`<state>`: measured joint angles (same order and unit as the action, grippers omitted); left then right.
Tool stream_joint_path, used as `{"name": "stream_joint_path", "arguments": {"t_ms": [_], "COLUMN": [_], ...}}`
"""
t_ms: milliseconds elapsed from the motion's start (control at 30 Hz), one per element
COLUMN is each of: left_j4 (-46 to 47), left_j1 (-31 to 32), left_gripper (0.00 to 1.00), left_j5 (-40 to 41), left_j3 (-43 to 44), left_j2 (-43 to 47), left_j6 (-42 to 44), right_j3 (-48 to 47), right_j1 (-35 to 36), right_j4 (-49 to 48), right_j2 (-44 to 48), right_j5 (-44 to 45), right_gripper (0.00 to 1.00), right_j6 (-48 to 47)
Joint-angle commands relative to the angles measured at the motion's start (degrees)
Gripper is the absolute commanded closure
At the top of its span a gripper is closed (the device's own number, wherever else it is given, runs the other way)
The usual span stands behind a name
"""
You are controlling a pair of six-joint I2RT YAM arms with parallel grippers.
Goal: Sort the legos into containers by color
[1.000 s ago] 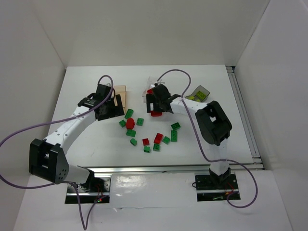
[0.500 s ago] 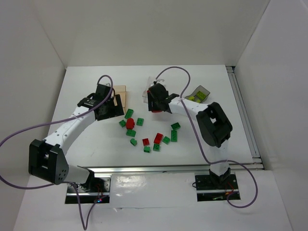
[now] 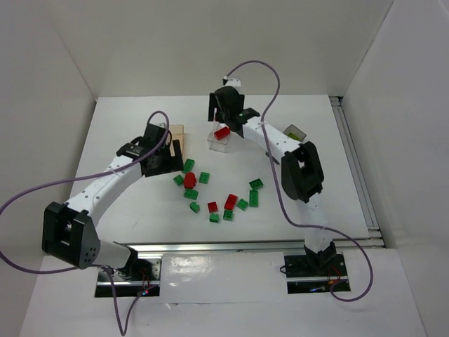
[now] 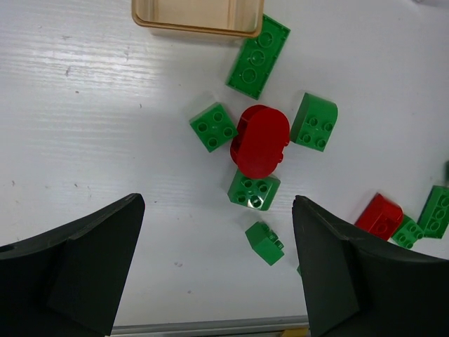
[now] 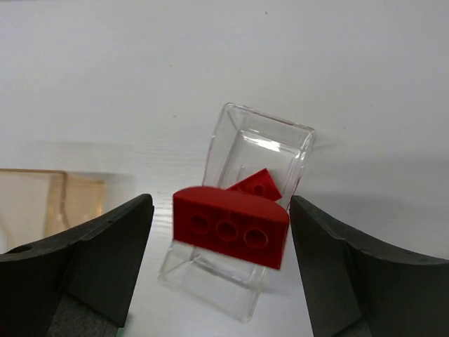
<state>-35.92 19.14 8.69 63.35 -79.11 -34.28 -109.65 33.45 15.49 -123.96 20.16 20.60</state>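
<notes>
My right gripper [image 3: 226, 116] [image 5: 219, 235] is open above the clear container [image 3: 222, 144] [image 5: 261, 121]. A red curved lego [image 5: 230, 226] [image 3: 222, 132] is loose between the spread fingers, blurred, just over the container. Another red lego [image 5: 257, 185] lies inside it. My left gripper [image 3: 167, 159] [image 4: 217, 270] is open and empty above a cluster of green legos [image 4: 257, 48] around a red rounded lego [image 4: 259, 140]. The tan container [image 3: 176, 137] [image 4: 198, 15] stands just beyond them. The dark container [image 3: 295, 133] holds yellow-green legos.
More green and red legos [image 3: 230, 202] lie scattered in the middle of the table. A metal rail [image 3: 245, 247] runs along the near edge. White walls enclose the table on three sides.
My right gripper carried the red lego away from me to above the clear container and opened; the lego is loose. My left gripper stayed almost still.
</notes>
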Motion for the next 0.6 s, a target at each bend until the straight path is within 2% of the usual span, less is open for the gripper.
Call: {"name": "stream_joint_path", "arguments": {"t_ms": [0, 100, 200, 367, 500, 567], "left_j4": [-0.03, -0.03, 0.59, 2.00, 3.75, 5.07], "left_j1": [1.86, 3.18, 4.59, 7.57, 8.90, 8.90], "left_gripper": [0.05, 0.05, 0.05, 0.08, 0.08, 0.11], "left_j5": [-0.78, -0.17, -0.16, -0.16, 0.71, 1.24], "left_j3": [-0.77, -0.77, -0.77, -0.77, -0.17, -0.16], "left_j2": [-1.30, -3.14, -5.17, -8.33, -11.85, -13.17], "left_j6": [2.20, 2.20, 2.20, 3.25, 2.74, 2.73], "right_j3": [-5.74, -5.15, 0.38, 13.45, 23.41, 27.62], "right_j1": [-0.67, -0.67, -1.19, -1.81, -2.34, -2.95], "right_j4": [3.75, 2.37, -0.18, -2.57, -3.36, -2.49], "right_j2": [-5.14, -2.79, 2.48, 14.33, 22.24, 24.55], "right_j5": [0.05, 0.05, 1.36, 4.44, 5.24, 5.85], "right_gripper": [0.13, 0.10, 0.10, 0.16, 0.16, 0.16], "right_j6": [-1.00, -1.52, -1.53, -1.00, 0.31, 0.32]}}
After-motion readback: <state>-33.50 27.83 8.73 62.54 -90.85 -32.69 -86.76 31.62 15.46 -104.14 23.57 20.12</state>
